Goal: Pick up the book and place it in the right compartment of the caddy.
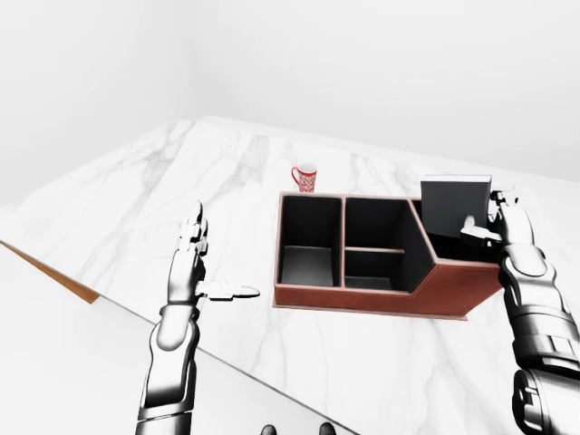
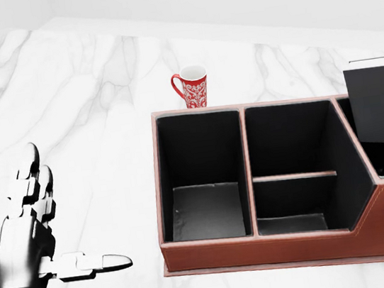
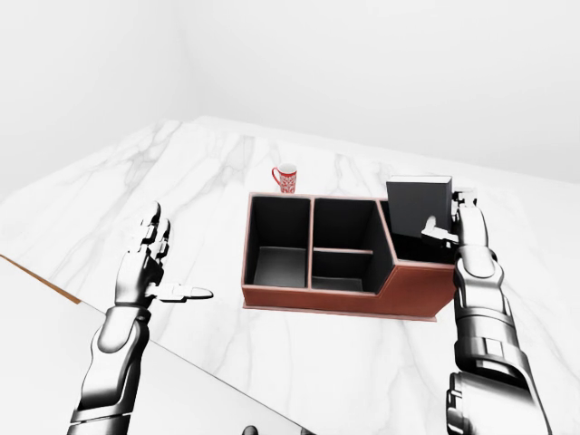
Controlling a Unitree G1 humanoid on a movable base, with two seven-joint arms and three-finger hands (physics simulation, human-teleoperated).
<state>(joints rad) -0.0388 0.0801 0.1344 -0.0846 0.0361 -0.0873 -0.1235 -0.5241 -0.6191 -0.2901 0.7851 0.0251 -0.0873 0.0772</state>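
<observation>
The book (image 3: pixel 418 205) stands upright in the right compartment of the caddy (image 3: pixel 317 299), its lower part sunk between the compartment walls and its top rising above the rim; the right hand (image 3: pixel 460 225) is at its right edge, thumb reaching across the dark cover and fingers (image 3: pixel 466 201) upright behind it, so the hand appears to have a light grip on the book, though from these views I cannot tell whether the fingers press it or merely stand about it. Whether the book's bottom edge rests on the compartment floor is hidden by the wall; the placing looks nearly done.

To finish the step well, the book should go down until it bears its own weight, kept square to the walls so no corner catches on the slanted divider to its left; then the thumb and fingers should spread apart before the hand lifts, and the lift should go straight up and away to the right, so the cover is not dragged or tipped. A release made too high would probably let the book drop and lean.

The left hand (image 1: pixel 192 269) hangs above the marble table (image 1: pixel 145 195), well apart from the caddy, fingers straight and thumb out, holding nothing; the red mug (image 2: pixel 192 87) stands just beyond the caddy's far wall, clear of the work.
</observation>
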